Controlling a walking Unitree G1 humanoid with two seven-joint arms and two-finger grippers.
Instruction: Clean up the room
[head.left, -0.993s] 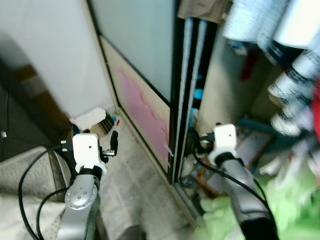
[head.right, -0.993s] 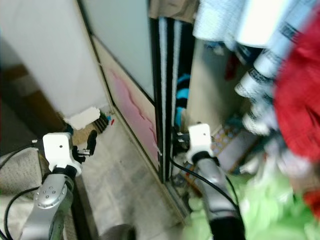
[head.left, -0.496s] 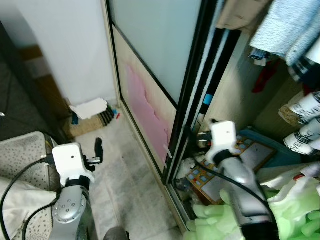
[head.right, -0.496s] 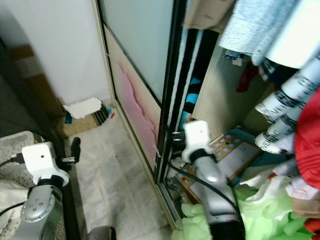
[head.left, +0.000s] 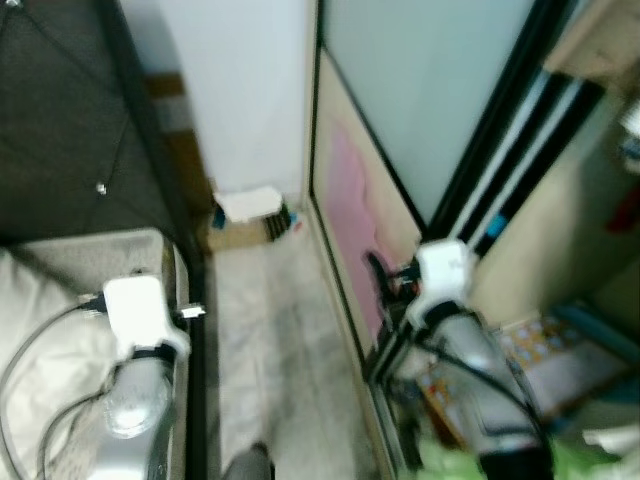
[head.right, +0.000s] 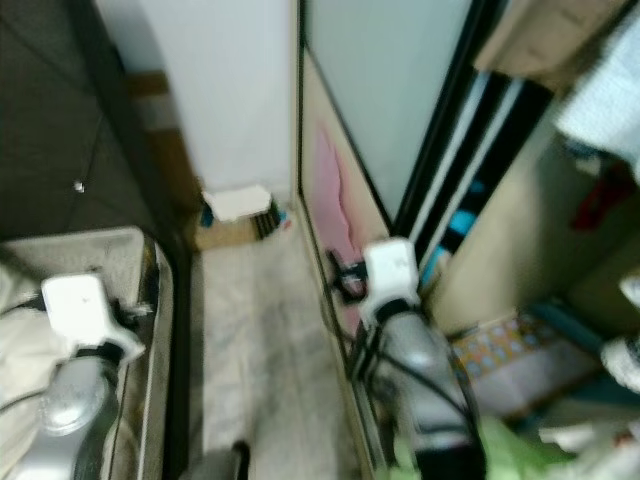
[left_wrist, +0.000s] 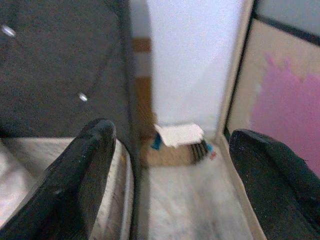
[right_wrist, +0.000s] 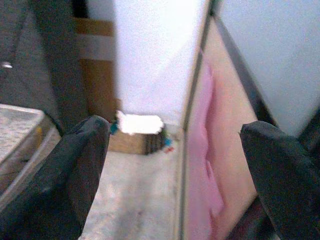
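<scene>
Two grippers are hanging wide open and empty — left gripper (left_wrist: 165, 165) above the bed edge (head.left: 60, 300), right gripper (right_wrist: 170, 165) beside the sliding wardrobe door (head.left: 400, 130). Farther off, a white item on a small box (head.left: 250, 205) is lying in the corner — tidying appears barely begun.

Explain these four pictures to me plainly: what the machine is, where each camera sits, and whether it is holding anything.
This is a humanoid robot standing in a narrow gap beside a bed and a sliding wardrobe door. Two blurred pictures come from cameras in its head, looking down past both silver arms. The other two come from cameras on its wrists, looking along the black fingers. The left gripper and right gripper are both open and hold nothing. On the pale floor ahead, against the white wall, lies a small pile: something white on a brown box.
</scene>
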